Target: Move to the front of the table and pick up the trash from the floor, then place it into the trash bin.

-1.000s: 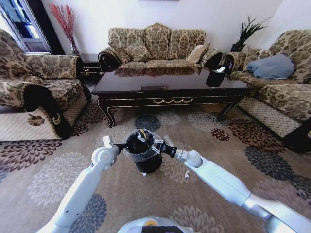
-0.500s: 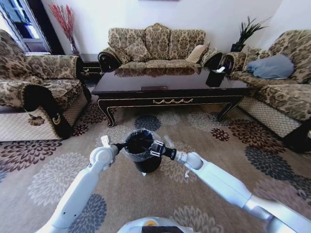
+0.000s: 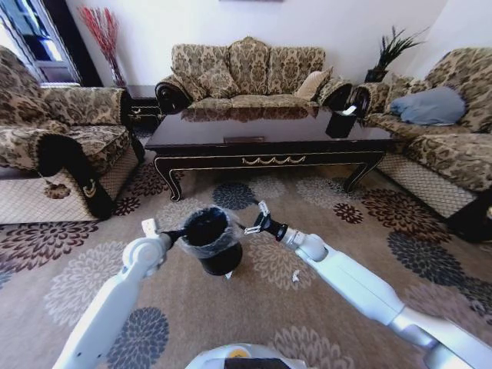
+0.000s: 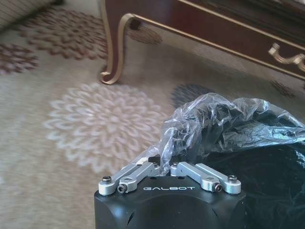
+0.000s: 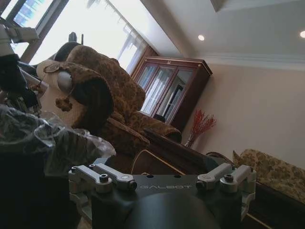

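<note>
The trash bin [image 3: 209, 244], a small black bucket lined with a crinkly clear bag [image 4: 224, 119], is held up off the carpet in front of the table [image 3: 269, 138]. My left gripper [image 3: 177, 233] is shut on the bin's near-left rim, pinching the bag's edge [image 4: 167, 152]. My right gripper [image 3: 254, 218] is open, just right of the bin and apart from it; the right wrist view has its jaws spread wide beside the bag [image 5: 47, 143]. A small white scrap of trash [image 3: 295, 275] lies on the carpet under the right forearm.
The floor is a flowered carpet [image 3: 84, 280]. Sofas stand at the left [image 3: 54, 146], behind the table [image 3: 246, 73] and at the right [image 3: 438, 131]. A small black box with white paper [image 3: 341, 121] sits on the table's right end. A curved table leg [image 4: 114, 47] is close to the bin.
The right gripper let go of the bin's rim, opened and drew off to the right. The left gripper shifted the bin a little to the left.
</note>
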Controlling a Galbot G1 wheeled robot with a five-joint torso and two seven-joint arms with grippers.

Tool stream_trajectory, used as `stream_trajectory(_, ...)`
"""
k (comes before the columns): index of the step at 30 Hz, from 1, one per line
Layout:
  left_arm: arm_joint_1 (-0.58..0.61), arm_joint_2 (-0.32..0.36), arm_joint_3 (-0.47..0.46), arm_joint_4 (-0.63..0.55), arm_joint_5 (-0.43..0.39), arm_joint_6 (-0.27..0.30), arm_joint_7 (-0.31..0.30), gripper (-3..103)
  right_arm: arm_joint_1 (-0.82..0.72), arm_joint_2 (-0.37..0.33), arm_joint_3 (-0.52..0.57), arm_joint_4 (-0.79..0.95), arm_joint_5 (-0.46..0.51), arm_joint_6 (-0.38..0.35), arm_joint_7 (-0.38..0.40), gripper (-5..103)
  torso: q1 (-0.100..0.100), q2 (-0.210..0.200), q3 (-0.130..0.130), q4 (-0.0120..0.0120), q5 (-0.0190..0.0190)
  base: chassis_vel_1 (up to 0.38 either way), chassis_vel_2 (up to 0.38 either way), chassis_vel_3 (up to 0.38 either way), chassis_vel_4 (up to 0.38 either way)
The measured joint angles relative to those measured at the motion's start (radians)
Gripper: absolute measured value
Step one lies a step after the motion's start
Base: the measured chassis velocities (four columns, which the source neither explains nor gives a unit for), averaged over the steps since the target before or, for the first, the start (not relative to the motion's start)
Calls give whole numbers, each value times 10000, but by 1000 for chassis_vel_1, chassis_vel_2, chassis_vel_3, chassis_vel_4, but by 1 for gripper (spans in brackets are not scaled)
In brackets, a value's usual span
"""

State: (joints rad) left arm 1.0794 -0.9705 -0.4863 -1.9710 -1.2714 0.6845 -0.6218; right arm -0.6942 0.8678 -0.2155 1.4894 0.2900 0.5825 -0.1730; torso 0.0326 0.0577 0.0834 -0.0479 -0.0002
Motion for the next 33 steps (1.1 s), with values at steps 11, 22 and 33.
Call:
stream_trajectory(11,899,509,-1946,-609,-508,-179,-322,4,-587,746,182,-1354,-696,165,252,100,0,0,0,1,0,0,0,0,0)
stream_trajectory(22,1315,997,-2955,-1121,-1006,-185,-517,4,-1838,143,112,-1036,1530,-3381,2689,100,0,2,0,-3,4,0,0,0,0)
stream_trajectory(33,1620,962,-2943,-1476,-997,-157,-710,4,-2192,-40,120,-540,4991,-6656,4557,100,0,2,0,1,2,0,0,0,0)
